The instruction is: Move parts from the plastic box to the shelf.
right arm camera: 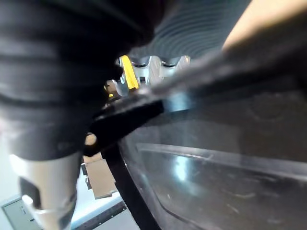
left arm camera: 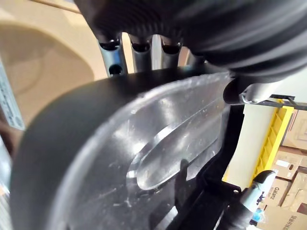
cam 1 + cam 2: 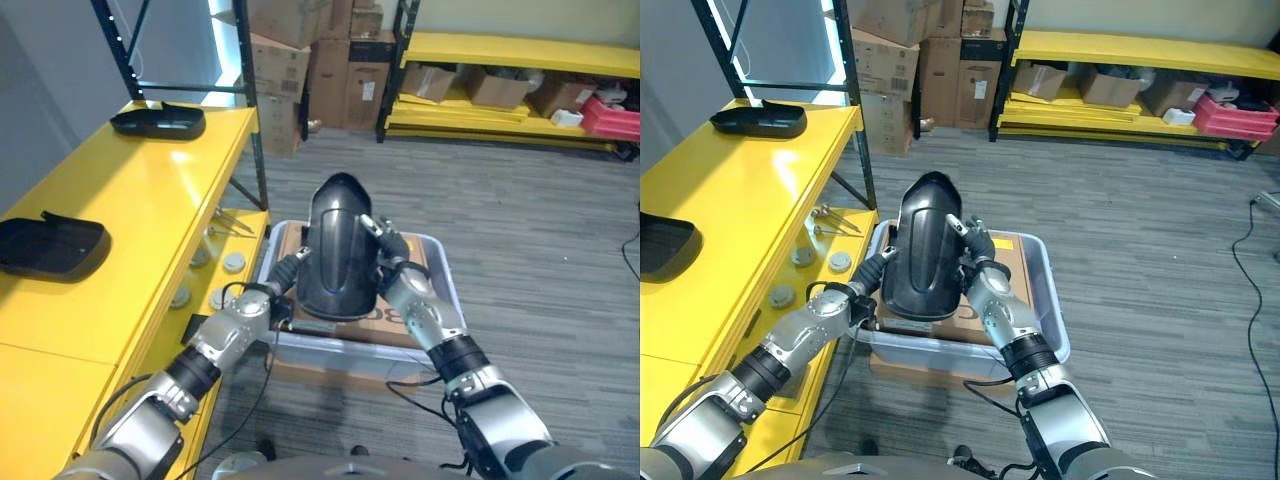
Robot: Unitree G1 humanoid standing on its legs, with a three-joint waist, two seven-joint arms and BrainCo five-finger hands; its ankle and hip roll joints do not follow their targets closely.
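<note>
My left hand alone held one black moulded part (image 3: pixel 335 250), which sat upright above the plastic box (image 3: pixel 1052 300), its lower edge near the cardboard (image 3: pixel 985 300) lying in the box. My left hand (image 3: pixel 290 268) clamped the part's left flank, fingers curled over its rim; my right hand (image 3: pixel 385 245) was open at the right flank. I judged this two-sided grasp necessary because the shell was wide, smooth and likely to slip from a single hand. Beside the box, on my left, stood the yellow shelf (image 3: pixel 150 190), where two similar black parts (image 3: pixel 158 120) (image 3: pixel 50 245) already lay, well apart, leaving bare surface between them.
</note>
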